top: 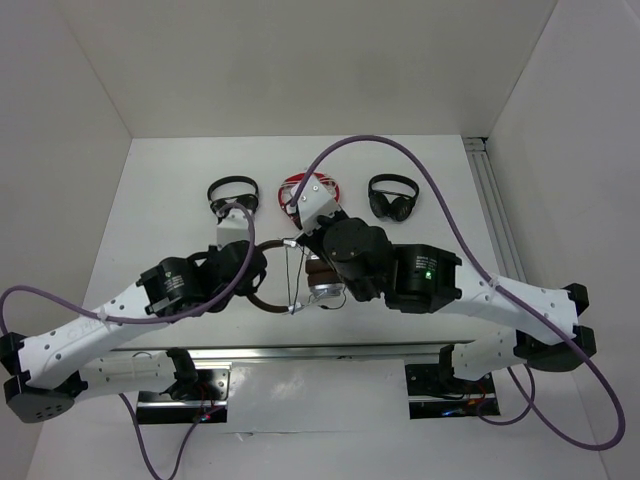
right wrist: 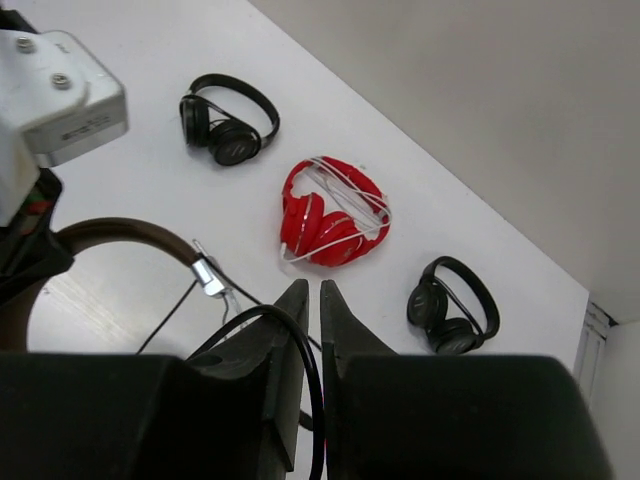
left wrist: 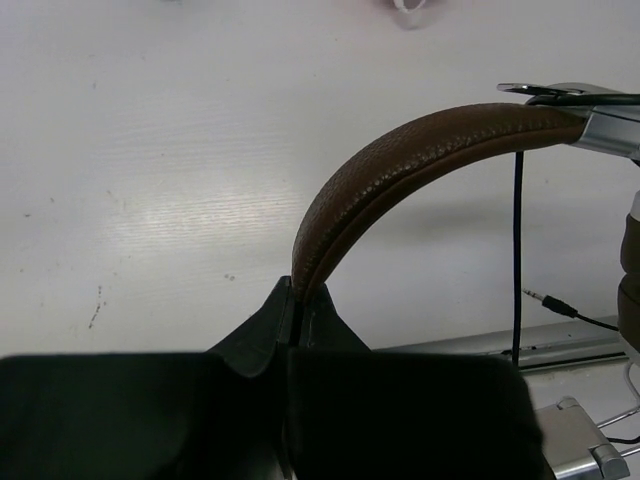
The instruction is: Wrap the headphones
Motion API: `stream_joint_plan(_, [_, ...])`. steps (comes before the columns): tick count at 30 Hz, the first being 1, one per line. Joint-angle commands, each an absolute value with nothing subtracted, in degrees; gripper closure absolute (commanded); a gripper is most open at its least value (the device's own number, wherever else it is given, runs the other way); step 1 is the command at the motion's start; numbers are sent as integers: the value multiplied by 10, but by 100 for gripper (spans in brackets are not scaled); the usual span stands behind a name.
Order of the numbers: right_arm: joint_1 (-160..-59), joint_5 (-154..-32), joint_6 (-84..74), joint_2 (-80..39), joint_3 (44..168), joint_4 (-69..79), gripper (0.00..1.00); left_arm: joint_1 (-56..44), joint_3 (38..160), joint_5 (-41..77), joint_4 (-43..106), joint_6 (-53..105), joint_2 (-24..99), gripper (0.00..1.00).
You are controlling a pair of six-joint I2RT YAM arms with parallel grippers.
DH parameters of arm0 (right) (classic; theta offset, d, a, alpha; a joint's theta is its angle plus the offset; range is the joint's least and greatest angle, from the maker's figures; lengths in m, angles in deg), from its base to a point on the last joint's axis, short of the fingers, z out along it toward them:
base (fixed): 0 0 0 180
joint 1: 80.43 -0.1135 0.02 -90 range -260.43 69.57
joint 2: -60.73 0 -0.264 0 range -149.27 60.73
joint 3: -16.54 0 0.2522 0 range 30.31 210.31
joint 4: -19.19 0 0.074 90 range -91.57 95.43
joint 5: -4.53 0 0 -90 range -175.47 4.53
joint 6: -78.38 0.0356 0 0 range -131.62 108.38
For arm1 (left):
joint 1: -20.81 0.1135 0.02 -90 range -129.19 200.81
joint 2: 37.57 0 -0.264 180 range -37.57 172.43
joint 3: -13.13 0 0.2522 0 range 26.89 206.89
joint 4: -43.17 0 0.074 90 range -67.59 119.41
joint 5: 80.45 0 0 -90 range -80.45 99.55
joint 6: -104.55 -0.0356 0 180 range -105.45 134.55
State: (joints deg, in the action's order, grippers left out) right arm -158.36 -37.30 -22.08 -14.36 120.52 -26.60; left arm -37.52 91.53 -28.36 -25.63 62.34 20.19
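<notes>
Our left fingers [left wrist: 298, 318] clamp the headphones [top: 322, 288] by the brown headband [left wrist: 400, 160]; our right fingers [right wrist: 304, 305] are closed on the thin cable [left wrist: 517, 250], which loops between them.

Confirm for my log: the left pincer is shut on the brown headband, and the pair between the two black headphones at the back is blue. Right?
Not quite: the pair between the two black headphones is red, not blue, as the right wrist view shows. The left pincer is indeed shut on the brown headband.
</notes>
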Motion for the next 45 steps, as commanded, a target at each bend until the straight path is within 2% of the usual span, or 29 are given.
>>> stream_joint_plan(1, [-1562,-353,-247,-130,1232,-224,83,-378,941,-317,-303,616,195,100])
stream_joint_plan(14, [-1469,-421,-252,-106,1183,-200,81,-378,953,-313,-331,610,165,100])
stream_joint_plan(22, [-1394,-502,-247,-101,1122,-161,77,-378,947,-234,-303,553,145,100])
stream_joint_plan(26, [-1359,-550,-247,-113,1122,-155,86,-378,947,-203,-290,526,157,100])
stream_joint_plan(33, [-1335,-600,-247,-133,1102,-134,86,-378,942,-157,-262,488,145,100])
stream_joint_plan(38, [-1311,-645,-229,-150,1089,-112,92,-378,942,-115,-245,472,145,100])
stream_joint_plan(41, [-1282,-677,-209,-161,1078,-96,99,-378,948,-88,-239,458,160,100])
stream_joint_plan(45, [-1246,-733,-190,-166,1055,-77,100,-378,959,-77,-239,452,168,100])
